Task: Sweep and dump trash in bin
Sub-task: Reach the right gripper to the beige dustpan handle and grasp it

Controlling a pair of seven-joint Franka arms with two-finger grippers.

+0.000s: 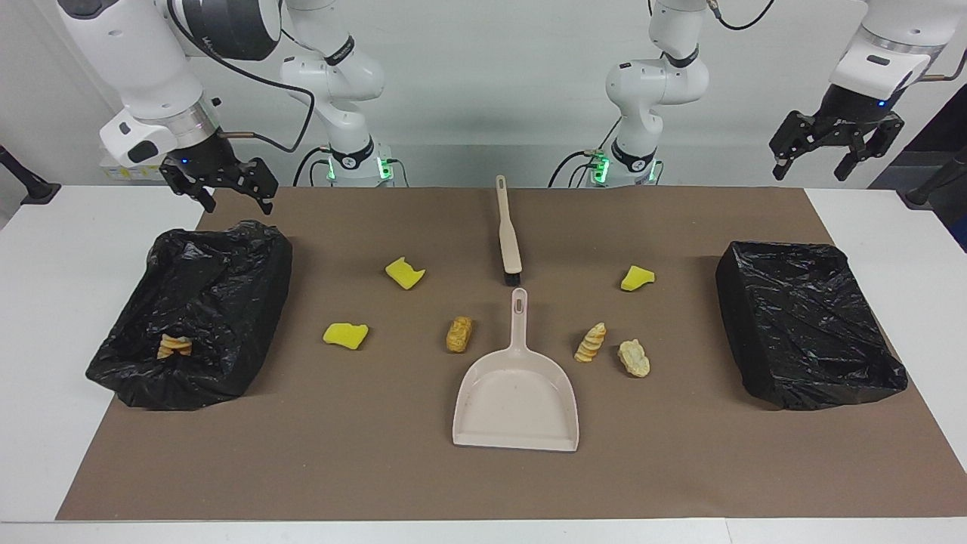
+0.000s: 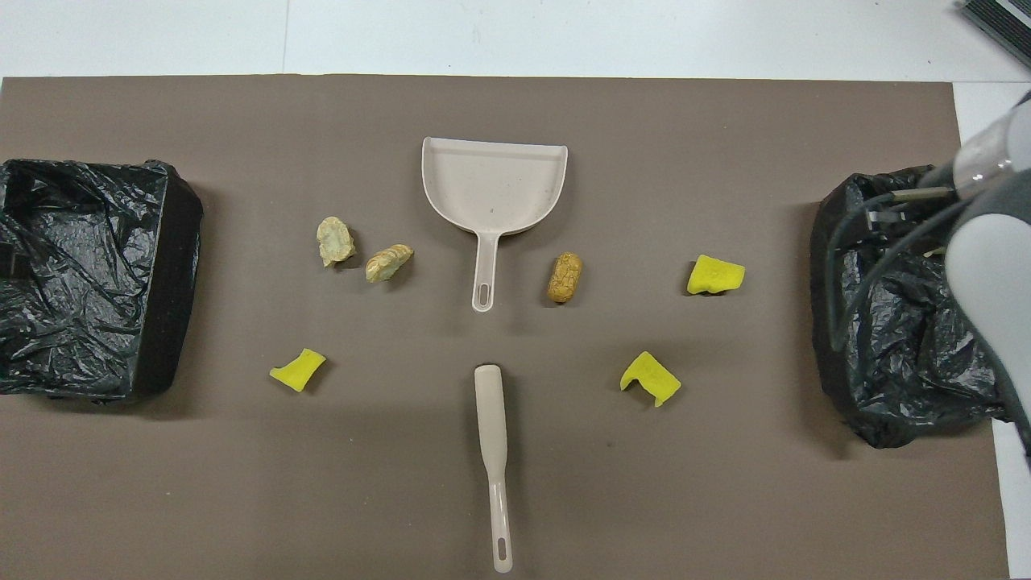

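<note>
Facing view: a brown mat [image 1: 483, 483] covers the white counter [image 1: 45, 302]. At its middle lies a smooth beige plastic dustpan [image 1: 517, 404], handle toward the robots, with a slim beige brush [image 1: 508, 240] just nearer to them, dark bristles almost at the handle tip. The trash is scattered on the mat around the dustpan: three bright-yellow spongy chunks [image 1: 405, 273] [image 1: 345, 334] [image 1: 637, 278] and three ridged pastry-like lumps [image 1: 459, 334] [image 1: 591, 342] [image 1: 634, 357]. A crinkled, glossy black-bagged bin [image 1: 193, 310] at the right arm's end holds one more ridged lump [image 1: 174, 346]; a second bagged bin [image 1: 808, 325] sits at the left arm's end. The right end effector [image 1: 223, 185] hangs, fingers spread wide and holding nothing, over its bin, well apart from the loose trash. The left end effector [image 1: 835, 147], likewise wide and empty, is raised over the counter's corner near its own bin.

Overhead view: the same layout reversed; the dustpan [image 2: 493, 189] is farther from the robots than the brush [image 2: 493, 435]. The right arm's grey-white wrist and cables cover part of the bin [image 2: 894, 338]; only the right end effector shows.
</note>
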